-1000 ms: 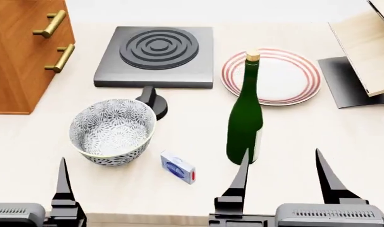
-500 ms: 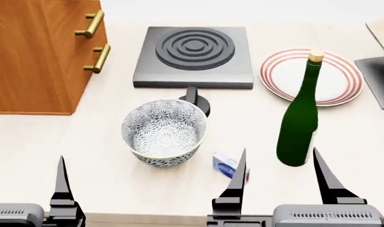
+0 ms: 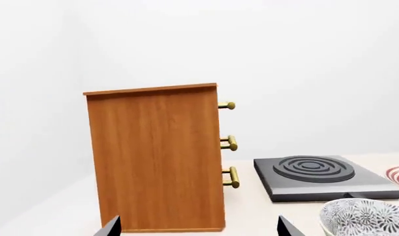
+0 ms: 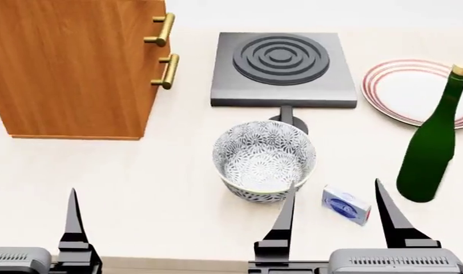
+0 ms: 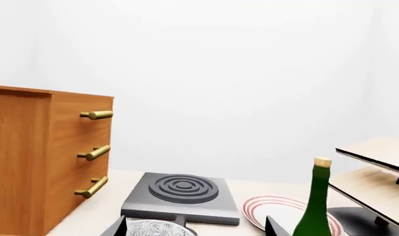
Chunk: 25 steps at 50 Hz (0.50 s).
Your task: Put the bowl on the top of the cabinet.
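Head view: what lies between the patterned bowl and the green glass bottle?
In the head view, a small blue-and-white box lies flat on the table between the deep leaf-patterned white bowl and the green glass bottle, touching neither.

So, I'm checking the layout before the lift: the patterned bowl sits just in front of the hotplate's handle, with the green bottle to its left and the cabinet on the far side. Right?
Not quite. The head view shows the green bottle to the right of the bowl, not its left. The rest holds: the bowl sits just in front of the hotplate's handle, and the cabinet stands off to the left.
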Tool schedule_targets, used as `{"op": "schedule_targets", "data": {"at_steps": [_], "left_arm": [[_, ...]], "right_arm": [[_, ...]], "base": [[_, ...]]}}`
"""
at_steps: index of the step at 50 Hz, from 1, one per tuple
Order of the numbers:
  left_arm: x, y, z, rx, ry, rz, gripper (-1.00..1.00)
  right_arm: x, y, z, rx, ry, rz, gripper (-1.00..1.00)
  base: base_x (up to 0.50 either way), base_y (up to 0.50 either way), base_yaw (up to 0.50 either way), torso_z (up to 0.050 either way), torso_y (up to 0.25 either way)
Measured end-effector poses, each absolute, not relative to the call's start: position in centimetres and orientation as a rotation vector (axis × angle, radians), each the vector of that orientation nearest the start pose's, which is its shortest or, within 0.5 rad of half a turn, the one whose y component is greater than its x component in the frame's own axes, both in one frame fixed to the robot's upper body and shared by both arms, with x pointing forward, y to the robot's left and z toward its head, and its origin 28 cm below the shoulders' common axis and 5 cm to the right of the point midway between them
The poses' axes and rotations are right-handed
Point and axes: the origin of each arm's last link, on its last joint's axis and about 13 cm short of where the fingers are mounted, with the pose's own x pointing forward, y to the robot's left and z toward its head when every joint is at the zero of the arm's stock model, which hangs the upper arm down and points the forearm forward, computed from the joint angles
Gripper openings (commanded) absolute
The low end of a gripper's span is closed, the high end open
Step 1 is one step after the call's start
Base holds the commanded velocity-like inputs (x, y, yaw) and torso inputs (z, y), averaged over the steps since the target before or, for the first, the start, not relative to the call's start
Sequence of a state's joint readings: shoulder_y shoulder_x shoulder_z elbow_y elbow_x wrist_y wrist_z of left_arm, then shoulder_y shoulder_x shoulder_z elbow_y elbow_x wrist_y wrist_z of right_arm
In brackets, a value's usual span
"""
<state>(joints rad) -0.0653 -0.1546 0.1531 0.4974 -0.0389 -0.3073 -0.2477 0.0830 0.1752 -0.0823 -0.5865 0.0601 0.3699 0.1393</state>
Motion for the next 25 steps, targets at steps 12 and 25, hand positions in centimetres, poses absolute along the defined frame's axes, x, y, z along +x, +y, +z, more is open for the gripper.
{"op": "schedule_targets", "data": {"at_steps": [12,25], "left_arm": [[21.14,20.18,10.80,0.083,-0.255,0.072,1.00],[21.10,20.23,10.83,0.086,-0.257,0.075,1.00]], "right_arm": [[21.07,-10.72,12.57,-0.095,-0.293,-0.012,1.00],[21.13,-10.66,12.50,-0.090,-0.292,-0.010,1.00]], "base": [[0.00,0.50,0.00,0.000,0.000],[0.00,0.24,0.00,0.000,0.000]]}}
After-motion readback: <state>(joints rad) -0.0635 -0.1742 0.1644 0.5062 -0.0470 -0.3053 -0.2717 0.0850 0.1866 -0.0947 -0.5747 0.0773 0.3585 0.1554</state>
